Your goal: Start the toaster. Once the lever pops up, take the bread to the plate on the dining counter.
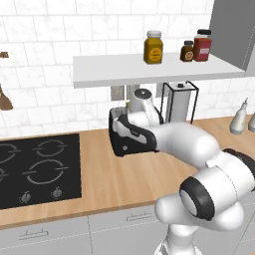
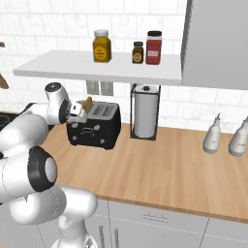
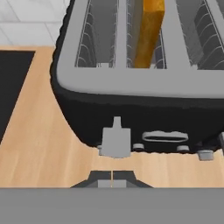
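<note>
The black four-slot toaster (image 2: 97, 128) stands on the wooden wall counter (image 2: 160, 164). A golden-brown slice of bread (image 3: 149, 30) stands upright in one of its slots (image 2: 87, 103), its top sticking out. In the hand view a light grey lever (image 3: 116, 142) sits low on the toaster's black front (image 3: 144, 113), left of an oval slot and small knobs. My gripper (image 3: 112, 179) is shut, its fingertips pressed together just below that lever and holding nothing. From the right base view the gripper (image 2: 77, 115) hangs at the toaster's upper left corner. The plate and dining counter are out of view.
A paper towel roll in a black stand (image 2: 145, 112) is right of the toaster. Two pale bottles (image 2: 213, 135) stand further right. A black hob (image 1: 35, 169) lies to the left. A white shelf (image 2: 97, 70) with jars hangs above the toaster.
</note>
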